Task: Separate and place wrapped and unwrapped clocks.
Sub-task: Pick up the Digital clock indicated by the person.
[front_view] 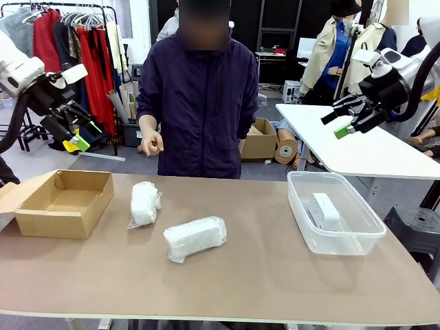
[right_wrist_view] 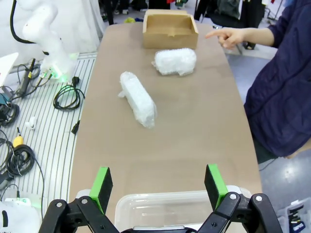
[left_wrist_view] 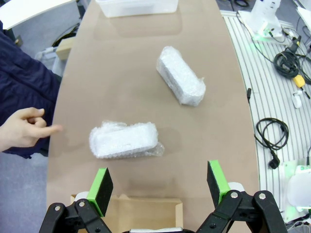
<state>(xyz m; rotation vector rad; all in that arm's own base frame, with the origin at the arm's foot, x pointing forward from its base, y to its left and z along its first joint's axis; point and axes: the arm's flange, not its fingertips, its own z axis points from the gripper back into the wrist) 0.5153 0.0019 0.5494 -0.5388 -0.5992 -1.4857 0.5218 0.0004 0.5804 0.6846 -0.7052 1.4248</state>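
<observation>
toward left end of table [front_view: 261, 275]: wrapped clock [front_view: 145, 203], second wrapped clock [front_view: 195, 238] near it, not touching; bare clock [front_view: 324, 210] in tub [front_view: 344, 244] by right edge. left gripper [front_view: 84, 135], right gripper [front_view: 333, 125] hang released, nothing held. best: left gripper straddles bundle nearest cardboard box [front_view: 62, 223] across narrow width, squeezes gently.

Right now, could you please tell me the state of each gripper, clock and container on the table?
Left gripper: open, empty, raised.
Right gripper: open, empty, raised.
Cardboard box: open, nothing visible inside.
Tub: lidless, one clock inside.
Far wrapped clock: bubble-wrapped, lying on the table.
Near wrapped clock: bubble-wrapped, lying on the table.
Unwrapped clock: bare, inside the tub.
</observation>
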